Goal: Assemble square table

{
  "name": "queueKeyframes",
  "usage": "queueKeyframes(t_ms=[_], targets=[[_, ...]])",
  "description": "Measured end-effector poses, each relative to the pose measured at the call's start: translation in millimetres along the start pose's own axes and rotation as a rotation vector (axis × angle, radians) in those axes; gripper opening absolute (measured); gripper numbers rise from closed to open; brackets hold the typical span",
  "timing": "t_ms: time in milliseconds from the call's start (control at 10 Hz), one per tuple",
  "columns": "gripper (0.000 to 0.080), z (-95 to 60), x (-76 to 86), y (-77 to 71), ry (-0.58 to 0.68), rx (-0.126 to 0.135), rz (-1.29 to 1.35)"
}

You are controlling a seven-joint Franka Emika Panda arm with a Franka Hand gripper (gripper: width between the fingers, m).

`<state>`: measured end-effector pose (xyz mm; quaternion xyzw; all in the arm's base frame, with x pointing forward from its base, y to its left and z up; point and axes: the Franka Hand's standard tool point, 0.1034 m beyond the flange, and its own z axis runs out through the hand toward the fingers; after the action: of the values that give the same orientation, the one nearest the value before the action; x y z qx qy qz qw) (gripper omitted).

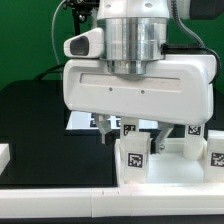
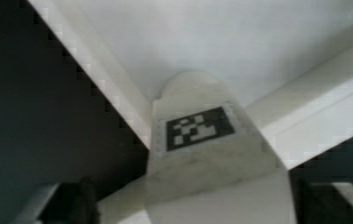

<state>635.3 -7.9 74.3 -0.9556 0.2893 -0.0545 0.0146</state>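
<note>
Black tabletop, green backdrop. The gripper sits right over a tagged table leg, whose long axis runs straight out between wide-open, empty fingers, tip against the square tabletop slab.

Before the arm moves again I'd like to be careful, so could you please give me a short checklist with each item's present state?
1. Tagged leg lies between the hand's fingers: ok.
2. Fingers pressed firmly on that leg: not yet.
3. Leg's tag faces the wrist camera, unobstructed: ok.
4. White tabletop slab is in the wrist view beyond the leg: ok.
5. A corner hole for the leg is in sight: not ok, none shows in either view.
</note>
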Motion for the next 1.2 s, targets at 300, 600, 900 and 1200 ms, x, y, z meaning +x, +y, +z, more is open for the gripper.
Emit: queueKeyframes(t_ms=[300,600,900,1200], targets=[[0.0284,0.3,-0.2,-0.2,-0.001,0.001,0.173],[0.0284,0.4,-1.7,-0.8,-0.006,-0.012,0.481],[0.0284,-2.8,1.5,-1.9,-0.066,-0.043,0.888],[0.0284,1.3,-0.8,-3.2,-0.079,-0.044,1.272]])
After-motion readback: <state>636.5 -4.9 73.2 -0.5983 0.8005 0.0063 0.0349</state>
